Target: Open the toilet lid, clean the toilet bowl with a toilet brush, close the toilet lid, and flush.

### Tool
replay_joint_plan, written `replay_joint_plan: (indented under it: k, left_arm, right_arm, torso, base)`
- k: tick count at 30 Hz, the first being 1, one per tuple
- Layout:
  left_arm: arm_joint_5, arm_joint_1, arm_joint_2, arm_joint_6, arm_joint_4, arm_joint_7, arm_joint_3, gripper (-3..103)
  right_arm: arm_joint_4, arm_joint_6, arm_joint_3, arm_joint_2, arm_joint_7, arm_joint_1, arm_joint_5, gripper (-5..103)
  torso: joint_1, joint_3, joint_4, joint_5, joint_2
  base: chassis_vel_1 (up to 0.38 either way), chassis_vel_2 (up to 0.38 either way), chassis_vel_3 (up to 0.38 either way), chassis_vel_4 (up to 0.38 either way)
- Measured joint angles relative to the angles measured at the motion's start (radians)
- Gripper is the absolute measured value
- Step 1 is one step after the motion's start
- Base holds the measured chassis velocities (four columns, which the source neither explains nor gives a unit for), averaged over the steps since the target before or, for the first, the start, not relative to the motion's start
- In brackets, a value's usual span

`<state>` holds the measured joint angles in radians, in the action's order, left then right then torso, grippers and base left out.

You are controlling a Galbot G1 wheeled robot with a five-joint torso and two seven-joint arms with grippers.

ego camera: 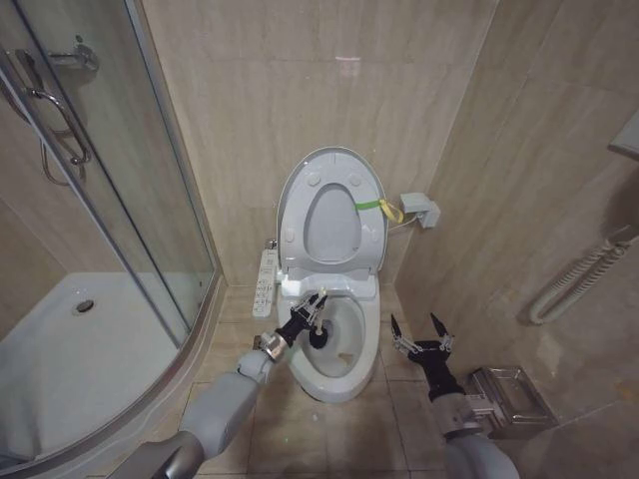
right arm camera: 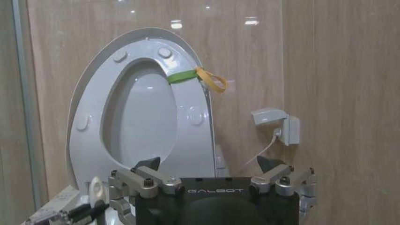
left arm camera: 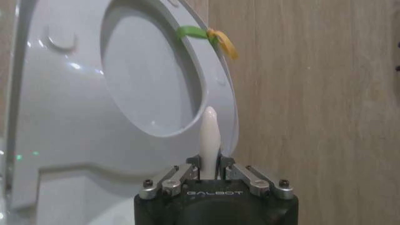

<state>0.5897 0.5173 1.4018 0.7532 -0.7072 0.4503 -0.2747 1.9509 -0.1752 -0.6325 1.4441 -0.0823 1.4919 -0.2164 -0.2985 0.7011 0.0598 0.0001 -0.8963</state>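
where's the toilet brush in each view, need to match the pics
Head view: the toilet brush is held by the left tool, its dark head down inside the toilet bowl.
Left wrist view: its pale handle rises from that tool, before the raised toilet lid.
Right wrist view: the handle tip sits low beside the lid.
Shared landmark: the yellow-green strap.

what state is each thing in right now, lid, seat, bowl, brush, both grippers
lid: raised upright against the wall
seat: raised with the lid
bowl: uncovered
brush: held, dark head down inside the bowl
left gripper: shut on the brush handle, over the bowl
right gripper: open, beside the bowl
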Motion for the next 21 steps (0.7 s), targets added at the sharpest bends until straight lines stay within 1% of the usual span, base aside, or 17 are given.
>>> replay_joint_plan:
  k: [2,3,6,11,13,15,16,18,20,21]
  left_arm:
    - [-0.001,-0.005,0.011,0.000,0.026,0.018,0.000,19]
    - [-0.001,-0.005,0.011,0.000,0.026,0.018,0.000,19]
    - [0.003,-0.006,0.014,0.000,0.036,0.046,0.001,19]
    - [0.006,0.008,0.006,0.011,-0.002,0.044,0.004,19]
    - [-0.002,0.025,-0.011,0.015,-0.066,0.011,0.005,19]
    - [-0.031,0.053,-0.035,0.011,-0.164,-0.042,0.005,19]
    - [-0.031,0.053,-0.035,0.011,-0.164,-0.042,0.005,19]
    - [-0.048,0.077,-0.049,-0.001,-0.232,-0.079,0.004,19]
    - [-0.063,0.117,-0.059,-0.010,-0.324,-0.141,-0.012,19]
    - [-0.063,0.117,-0.059,-0.010,-0.324,-0.141,-0.012,19]
  right_arm:
    - [0.000,0.000,0.000,0.000,0.000,0.000,0.000,100]
    - [0.000,0.000,0.000,0.000,0.000,0.000,0.000,100]
    - [0.000,0.000,0.000,0.000,0.000,0.000,0.000,100]
    - [0.000,0.000,0.000,0.000,0.000,0.000,0.000,100]
    - [0.000,0.000,0.000,0.000,0.000,0.000,0.000,100]
    - [0.000,0.000,0.000,0.000,0.000,0.000,0.000,100]
    - [0.000,0.000,0.000,0.000,0.000,0.000,0.000,100]
    - [0.000,0.000,0.000,0.000,0.000,0.000,0.000,100]
    - [0.000,0.000,0.000,0.000,0.000,0.000,0.000,100]
    - [0.000,0.000,0.000,0.000,0.000,0.000,0.000,100]
  torso:
    - [0.000,0.000,0.0001,0.0000,0.000]
    - [0.000,0.000,0.0001,0.0000,0.000]
    - [0.000,0.000,0.0000,0.0000,0.000]
    - [0.000,0.000,0.0000,-0.0001,0.000]
    - [0.000,0.000,0.0001,0.0000,0.000]
    - [0.000,0.000,0.0000,0.0000,0.000]
    - [0.000,0.000,0.0000,0.0000,0.000]
    - [0.000,0.000,0.0000,-0.0001,0.000]
    - [0.000,0.000,0.0000,-0.0001,0.000]
    - [0.000,0.000,0.0000,-0.0001,0.000]
  base:
    - [0.000,0.000,0.000,0.000]
    - [0.000,0.000,0.000,0.000]
    - [0.000,0.000,0.000,0.000]
    - [0.000,0.000,0.000,0.000]
    - [0.000,0.000,0.000,0.000]
    - [0.000,0.000,0.000,0.000]
    - [0.000,0.000,0.000,0.000]
    - [0.000,0.000,0.000,0.000]
    - [0.000,0.000,0.000,0.000]
    - [0.000,0.000,0.000,0.000]
